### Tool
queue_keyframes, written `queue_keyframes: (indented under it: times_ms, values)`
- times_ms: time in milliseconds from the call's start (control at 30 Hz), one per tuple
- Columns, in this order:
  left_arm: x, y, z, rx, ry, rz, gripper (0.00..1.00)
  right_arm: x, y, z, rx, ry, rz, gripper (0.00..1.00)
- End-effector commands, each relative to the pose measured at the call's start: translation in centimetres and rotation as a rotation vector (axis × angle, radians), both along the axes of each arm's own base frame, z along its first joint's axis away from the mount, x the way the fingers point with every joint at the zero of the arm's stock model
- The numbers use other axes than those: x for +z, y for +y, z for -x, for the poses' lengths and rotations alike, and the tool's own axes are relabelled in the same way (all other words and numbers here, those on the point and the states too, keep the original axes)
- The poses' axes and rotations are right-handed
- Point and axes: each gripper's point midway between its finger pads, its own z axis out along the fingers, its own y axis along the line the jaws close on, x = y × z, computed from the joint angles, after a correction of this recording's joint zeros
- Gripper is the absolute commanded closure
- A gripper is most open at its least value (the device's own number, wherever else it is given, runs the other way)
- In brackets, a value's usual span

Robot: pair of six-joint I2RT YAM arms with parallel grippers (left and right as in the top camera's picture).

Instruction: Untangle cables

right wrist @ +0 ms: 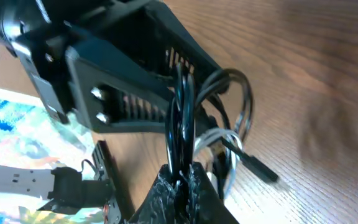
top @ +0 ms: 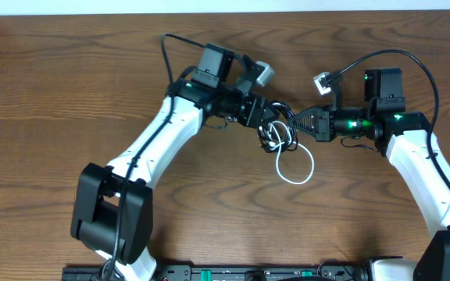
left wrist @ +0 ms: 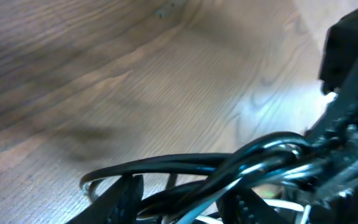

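The black cable and the white cable are tangled at mid-table between my two grippers. The white cable's loop hangs above the wood just below the knot. My left gripper is open, with black strands running across between its fingers; a bit of white cable shows to the right. My right gripper is shut on the black cable, whose strands rise from its fingertips to the left gripper. The white cable and a black plug hang beside them.
Bare wooden table all round. Thick black arm wires arch over the left arm and the right arm. The table's far edge runs along the top, and the robot base sits at the front.
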Motion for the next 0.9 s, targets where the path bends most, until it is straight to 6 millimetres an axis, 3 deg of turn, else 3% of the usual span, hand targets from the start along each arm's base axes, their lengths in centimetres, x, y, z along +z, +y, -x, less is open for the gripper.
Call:
queue_keyframes:
  times_ms: [0,133,200,300,400,500,633,767,867]
  values:
    - [-1.2,-0.3,-0.5,0.023,-0.044,-0.082,0.64,1.4,0.4,0.1,0.02,-0.016,-0.039,0.99]
    - [-1.6,-0.4,-0.5,0.035,-0.063,-0.118,0.79,1.4,0.4,0.1,0.02,-0.016,-0.039,0.99]
    - [-1.9,-0.2,-0.8,0.062,-0.063,-0.142,0.92,1.4,0.4,0.1,0.02,-0.016,-0.038,0.99]
    - [-2.3,0.6,-1.6,0.127,-0.057,-0.181,0.92,1.2,0.2,0.0,0.01,-0.012,-0.031,0.99]
    - [-2.3,1.8,-2.7,0.221,-0.056,-0.219,0.93,-0.5,-1.0,-1.1,-0.109,0.065,0.06,0.99]
    - [-0.7,2.5,-3.0,0.261,-0.061,-0.197,0.92,-3.4,-3.6,-2.2,-0.302,0.171,0.222,0.99]
    - [2.9,3.0,-2.2,0.293,-0.079,-0.142,0.92,-6.7,-8.4,-2.4,-0.563,0.289,0.454,0.99]
    - [7.6,2.2,0.7,0.213,-0.081,-0.017,0.93,-7.6,-10.5,-2.4,-0.645,0.293,0.559,0.99]
    - [9.6,2.0,2.5,0.166,-0.075,0.04,0.92,-7.6,-10.8,-2.5,-0.657,0.286,0.574,0.99]
